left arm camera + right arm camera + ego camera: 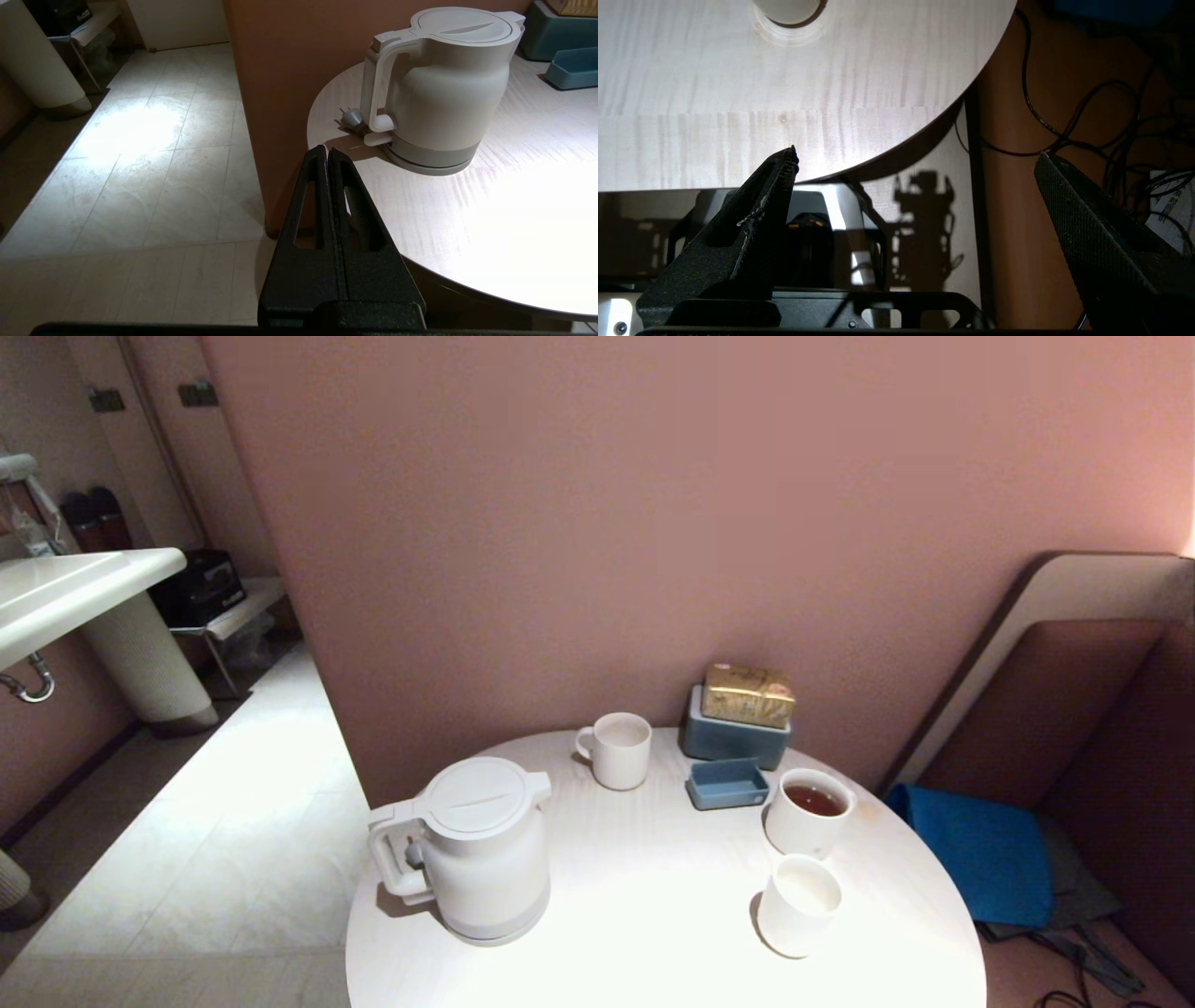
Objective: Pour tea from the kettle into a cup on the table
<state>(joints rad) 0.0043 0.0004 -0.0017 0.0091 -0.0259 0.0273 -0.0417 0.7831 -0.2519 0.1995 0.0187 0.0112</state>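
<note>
The big white kettle [481, 847] stands upright on the round white table [653, 887], lid shut. The small white cup [799, 904] stands near the front right, well apart from it.

I can read no text, label, brand or number anywhere; the gold packet [748, 694] at my one o'clock bears only an illegible pattern.

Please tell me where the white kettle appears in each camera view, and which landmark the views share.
Head view: kettle at lower left of centre, on the table.
Left wrist view: kettle at upper right, beyond the shut left claw.
Right wrist view: not in it.
Shared landmark: the round white table.
</note>
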